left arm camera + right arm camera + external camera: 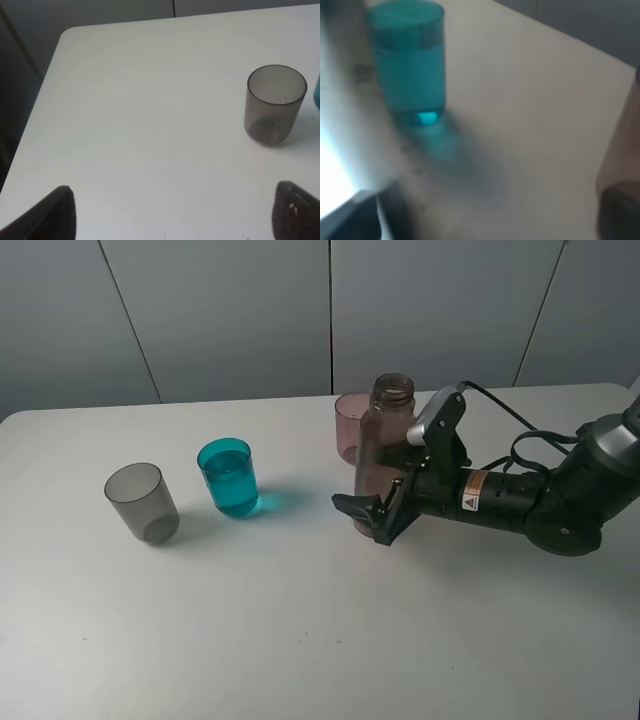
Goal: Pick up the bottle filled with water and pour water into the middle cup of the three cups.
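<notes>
The bottle (pixel 385 440) stands upright on the table, uncapped, right of centre. My right gripper (pixel 368 516) is low by its base, jaws spread, and the bottle is at its far finger; I cannot tell if they touch. In the blurred right wrist view the bottle (pixel 625 125) is a brown edge, with the gripper (pixel 485 220) open and empty. The middle teal cup (pixel 229 478) holds water and also shows in the right wrist view (pixel 407 60). The grey cup (pixel 142 502) is left of it and empty. The pinkish cup (pixel 349 426) stands behind the bottle. My left gripper (pixel 170 215) is shut, near the grey cup (pixel 274 104).
The white table (pixel 300 640) has a rounded far-left corner (pixel 70 35) with a dark drop beyond it. A grey panelled wall (pixel 320 310) runs behind the table. The right arm (pixel 540 495) and its cables lie over the table's right side.
</notes>
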Controlling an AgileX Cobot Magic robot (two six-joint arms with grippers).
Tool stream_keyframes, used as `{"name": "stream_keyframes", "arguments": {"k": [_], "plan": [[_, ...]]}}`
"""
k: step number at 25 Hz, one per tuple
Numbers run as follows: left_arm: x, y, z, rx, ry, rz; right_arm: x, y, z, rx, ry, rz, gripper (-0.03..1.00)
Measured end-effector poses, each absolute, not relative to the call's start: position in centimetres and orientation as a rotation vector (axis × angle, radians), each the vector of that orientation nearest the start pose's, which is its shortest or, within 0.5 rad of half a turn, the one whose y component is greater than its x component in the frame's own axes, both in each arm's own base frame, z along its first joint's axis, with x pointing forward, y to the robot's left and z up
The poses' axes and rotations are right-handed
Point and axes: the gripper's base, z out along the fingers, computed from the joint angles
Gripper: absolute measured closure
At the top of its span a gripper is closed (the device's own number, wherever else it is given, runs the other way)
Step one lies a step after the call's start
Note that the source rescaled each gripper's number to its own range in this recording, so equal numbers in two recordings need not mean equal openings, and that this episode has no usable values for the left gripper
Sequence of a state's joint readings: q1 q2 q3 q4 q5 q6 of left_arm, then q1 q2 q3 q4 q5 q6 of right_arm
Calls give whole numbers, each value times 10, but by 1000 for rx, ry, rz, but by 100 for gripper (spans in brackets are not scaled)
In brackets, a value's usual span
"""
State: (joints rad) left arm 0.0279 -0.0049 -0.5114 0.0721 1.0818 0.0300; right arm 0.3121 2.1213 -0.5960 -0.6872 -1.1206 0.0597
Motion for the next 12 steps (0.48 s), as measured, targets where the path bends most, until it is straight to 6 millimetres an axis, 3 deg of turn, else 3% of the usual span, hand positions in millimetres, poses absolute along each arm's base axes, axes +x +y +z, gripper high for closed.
{"name": "stream_keyframes", "arguments": {"k": [2,12], "plan": [[-8,6,279,-3,2049,122,273,143,67,-934,1733,626,-2],[-8,6,279,-3,2049,122,262,133,76,-885,1800,565,-3]]}}
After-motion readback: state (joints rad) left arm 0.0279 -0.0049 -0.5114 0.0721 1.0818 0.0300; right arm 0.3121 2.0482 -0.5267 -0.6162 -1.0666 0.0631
